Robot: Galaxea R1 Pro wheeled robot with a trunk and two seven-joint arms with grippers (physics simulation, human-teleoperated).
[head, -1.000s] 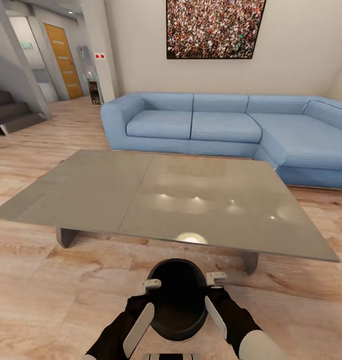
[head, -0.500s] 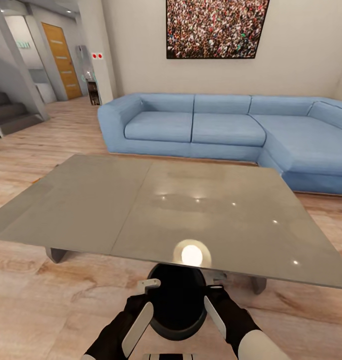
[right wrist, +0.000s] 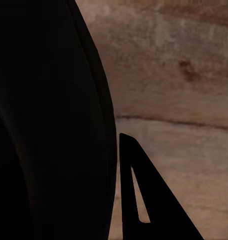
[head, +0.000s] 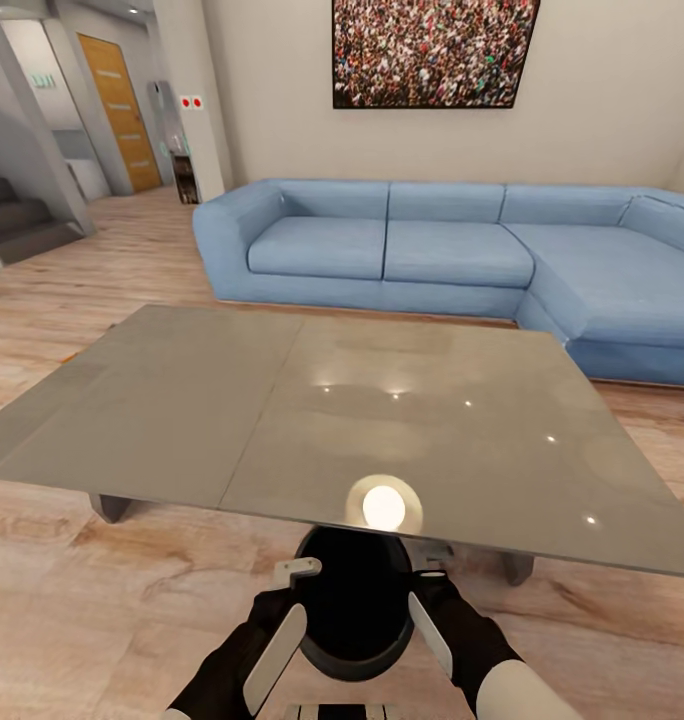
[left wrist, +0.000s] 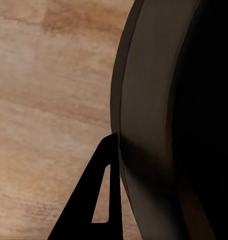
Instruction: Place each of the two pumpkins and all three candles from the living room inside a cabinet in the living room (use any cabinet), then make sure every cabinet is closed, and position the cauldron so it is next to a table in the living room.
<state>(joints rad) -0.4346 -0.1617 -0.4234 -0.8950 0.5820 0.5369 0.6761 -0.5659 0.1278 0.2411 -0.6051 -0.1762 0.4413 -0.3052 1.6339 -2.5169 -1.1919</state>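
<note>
Cauldron [head: 354, 605] carried between both jaws, left [head: 282, 625] and right [head: 432, 615], each pressed to its wall; table surface [head: 282, 400] now overhangs its rim, so I judge placement nearly satisfied.

Table edge blocks the way forward

The grey table [head: 312, 400] overhangs the black cauldron [head: 354, 600], its near edge just above the rim; bare wood floor [head: 112, 620] lies open to either side, the blue sofa [head: 452, 250] beyond.

A bare grey table [head: 182, 400] stands on the wooden floor [head: 82, 620].
</note>
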